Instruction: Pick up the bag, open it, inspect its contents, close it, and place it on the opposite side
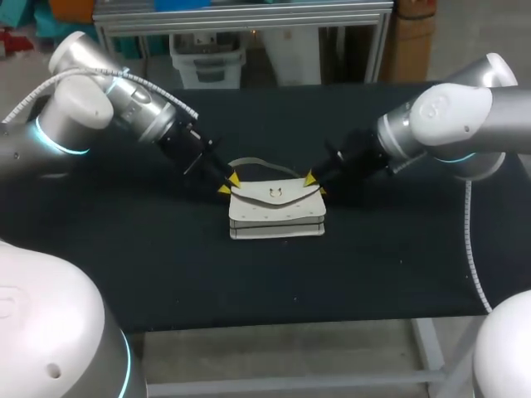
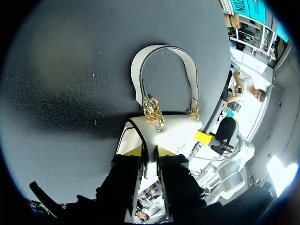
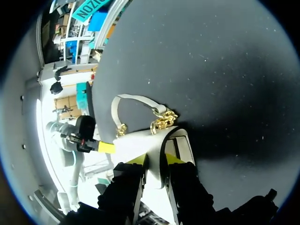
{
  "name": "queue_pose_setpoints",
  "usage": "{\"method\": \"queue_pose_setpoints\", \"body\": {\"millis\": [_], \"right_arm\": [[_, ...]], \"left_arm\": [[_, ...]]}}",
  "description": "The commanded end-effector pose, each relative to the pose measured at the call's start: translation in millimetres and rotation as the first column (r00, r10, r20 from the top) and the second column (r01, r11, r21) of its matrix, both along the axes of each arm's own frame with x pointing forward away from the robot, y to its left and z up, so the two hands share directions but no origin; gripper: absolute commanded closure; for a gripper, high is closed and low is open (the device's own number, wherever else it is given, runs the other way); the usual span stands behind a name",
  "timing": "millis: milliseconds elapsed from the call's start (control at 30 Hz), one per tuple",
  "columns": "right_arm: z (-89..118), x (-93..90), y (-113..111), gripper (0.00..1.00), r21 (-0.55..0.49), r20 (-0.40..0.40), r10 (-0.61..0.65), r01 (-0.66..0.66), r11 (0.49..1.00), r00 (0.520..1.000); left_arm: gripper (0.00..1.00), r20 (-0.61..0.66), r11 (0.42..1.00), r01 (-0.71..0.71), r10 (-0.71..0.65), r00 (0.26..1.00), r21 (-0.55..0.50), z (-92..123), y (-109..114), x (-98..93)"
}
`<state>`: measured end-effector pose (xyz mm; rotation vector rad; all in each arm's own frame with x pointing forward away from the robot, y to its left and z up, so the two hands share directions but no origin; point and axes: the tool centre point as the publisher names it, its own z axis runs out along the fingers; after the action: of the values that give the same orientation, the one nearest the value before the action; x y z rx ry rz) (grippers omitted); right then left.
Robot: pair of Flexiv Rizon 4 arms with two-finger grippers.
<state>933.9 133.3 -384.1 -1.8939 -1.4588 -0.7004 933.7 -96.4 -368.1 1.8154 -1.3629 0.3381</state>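
Head view puts the white bag (image 1: 276,214) at the middle of the dark bench (image 1: 166,274), with its flap and gold clasp (image 1: 278,193) turned up toward the camera and the handle (image 1: 257,163) arched behind it. I can't tell whether its base rests on the bench.

My left tool (image 1: 226,184) is at the bag's left end and my right tool (image 1: 314,182) at its right end, both arms slanting down from the sides.

In the left wrist view, the left tool (image 2: 149,152) is pinching the bag's black-trimmed end edge, with the gold chain links (image 2: 153,112) just ahead of it. In the right wrist view, the right tool (image 3: 154,159) pinches the opposite end the same way.
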Motion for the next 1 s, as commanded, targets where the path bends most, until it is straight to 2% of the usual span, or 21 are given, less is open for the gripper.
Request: {"method": "queue_pose_setpoints", "body": {"millis": [33,67,167,200,267,333,400,500,533,600,633,700,833,933,1000], "right_arm": [[-3,1.6,10,1.0,-0.005,0.008,0.009,-0.009,1.0,1.0],[-3,1.8,9,1.0,-0.004,0.01,0.012,-0.012,1.0,1.0],[-5,2.1,7,0.98,-0.001,0.023,0.006,-0.006,1.0,1.0],[-4,1.7,6,0.92,0.002,0.036,0.004,-0.004,1.0,0.999],[-4,1.5,6,0.88,0.009,0.053,0.005,-0.006,1.0,0.999],[-4,1.4,6,0.88,0.008,0.061,0.008,-0.009,1.0,0.998],[-3,1.3,5,0.79,0.018,0.071,0.011,-0.012,1.0,0.997],[-3,0.7,3,0.51,0.044,0.084,0.011,-0.014,0.999,0.996],[-3,0.6,2,0.35,0.053,0.085,0.012,-0.017,0.998,0.996],[-2,-0.2,1,0.16,0.064,0.09,0.012,-0.018,0.998,0.996],[0,-0.9,-1,0.11,0.073,0.093,0.015,-0.022,0.997,0.996],[2,-1.7,-2,0.11,0.083,0.098,0.016,-0.024,0.996,0.995],[7,-2.8,-4,0.18,0.099,0.103,0.018,-0.028,0.995,0.995],[9,-3.7,-5,0.3,0.105,0.105,0.018,-0.029,0.994,0.994],[11,-4.2,-5,0.42,0.113,0.106,0.018,-0.03,0.993,0.994]], "left_arm": [[0.87,0.011,1.0,-0.014,0.014,1.0,0.003,-1,-5,-10.4],[0.76,0.012,1.0,-0.014,0.014,1.0,0.004,-1,-5,-11.5],[0.73,0.02,1.0,-0.01,0.01,1.0,0.002,-2,-6,-13.5],[0.73,0.027,1.0,-0.007,0.007,1.0,0.0,-2,-6,-14.0],[0.73,0.051,1.0,0.003,-0.003,0.999,-0.003,-3,-8,-14.8],[0.68,0.07,1.0,0.006,-0.005,0.998,-0.01,-4,-7,-15.4],[0.65,0.093,1.0,0.009,-0.006,0.996,-0.028,-4,-6,-16.4],[0.64,0.116,0.999,0.008,-0.003,0.993,-0.045,-3,-3,-18.7],[0.64,0.126,0.999,0.008,-0.002,0.992,-0.047,-2,-3,-19.7],[0.64,0.135,0.999,0.006,0.0,0.991,-0.045,-1,-2,-21.9],[0.64,0.145,0.999,0.005,0.001,0.989,-0.041,0,-1,-23.2],[0.64,0.157,0.999,0.004,0.002,0.988,-0.041,1,0,-25.1],[0.66,0.181,0.999,0.017,-0.009,0.983,-0.045,3,-1,-27.3],[0.67,0.184,0.998,0.03,-0.021,0.983,-0.048,3,-5,-27.8],[0.69,0.187,0.999,0.03,-0.021,0.982,-0.045,4,-6,-28.4]]}}
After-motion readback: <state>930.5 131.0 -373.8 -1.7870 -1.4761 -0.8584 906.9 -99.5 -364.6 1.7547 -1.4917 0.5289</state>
